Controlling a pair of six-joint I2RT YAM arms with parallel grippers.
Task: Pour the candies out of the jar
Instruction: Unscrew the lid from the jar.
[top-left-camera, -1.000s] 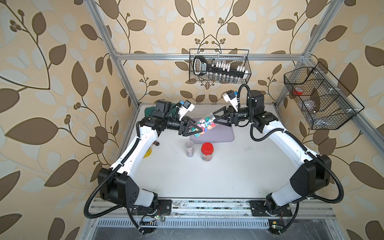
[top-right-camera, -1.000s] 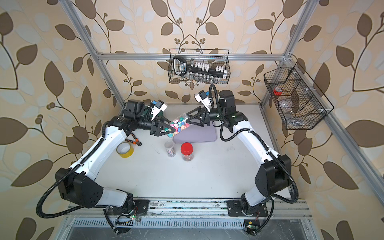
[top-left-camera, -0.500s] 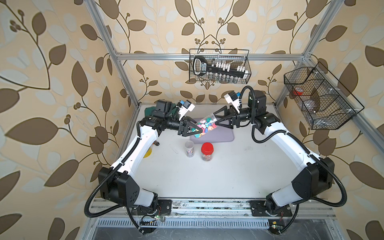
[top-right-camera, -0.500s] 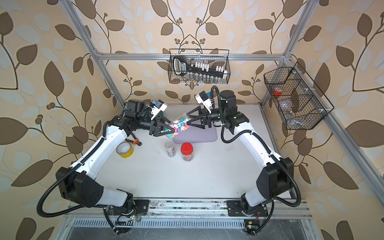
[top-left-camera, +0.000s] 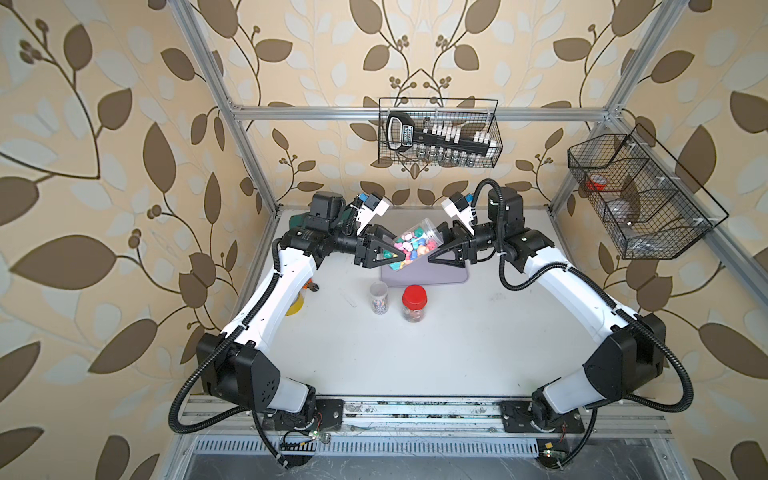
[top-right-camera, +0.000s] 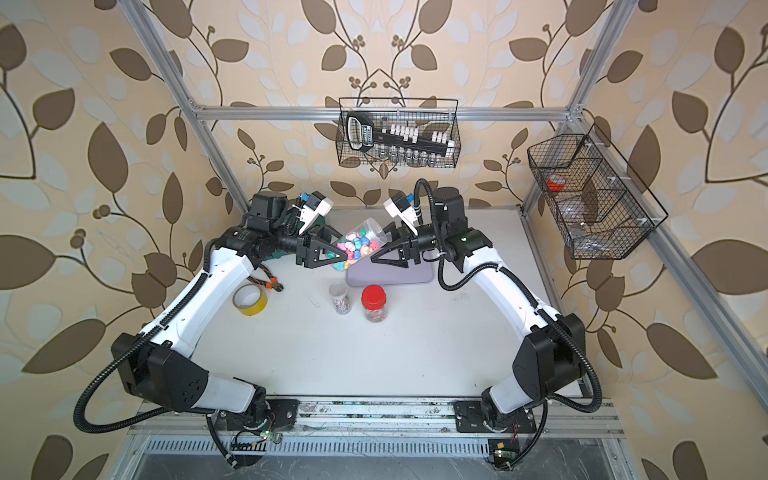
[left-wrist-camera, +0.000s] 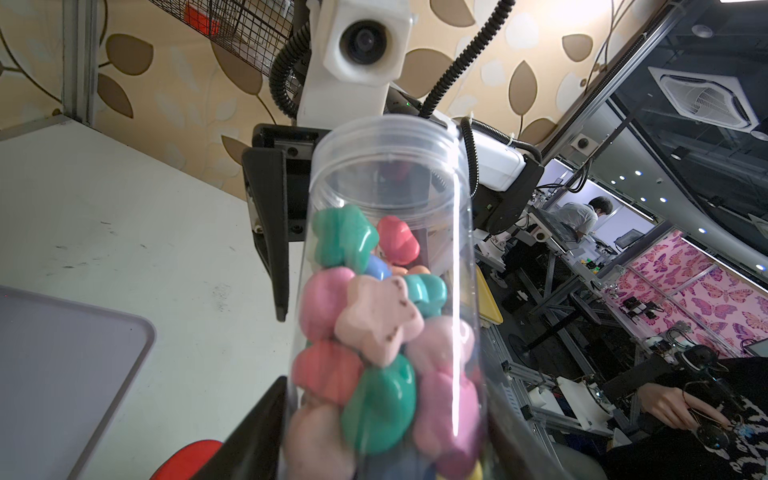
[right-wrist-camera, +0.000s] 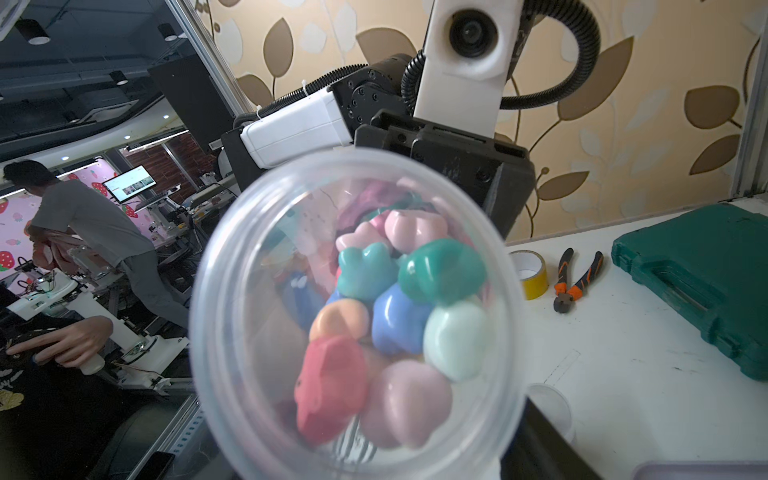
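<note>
Candies (left-wrist-camera: 376, 328), pastel star-shaped sweets, lie in the clear plastic jar (top-left-camera: 427, 229). The left claw (top-left-camera: 388, 249) clamps its lower half, tilted, with the clear-lidded mouth raised. The right claw (top-left-camera: 436, 246) has its jaws apart around the mouth, seemingly not touching. Pouring has yet to start: next, close the right claw on the lid.

No text could be read anywhere; the black tool holder (top-left-camera: 440, 139) in the wire basket (top-left-camera: 390, 160) bore a label (too blurred to make out).
</note>
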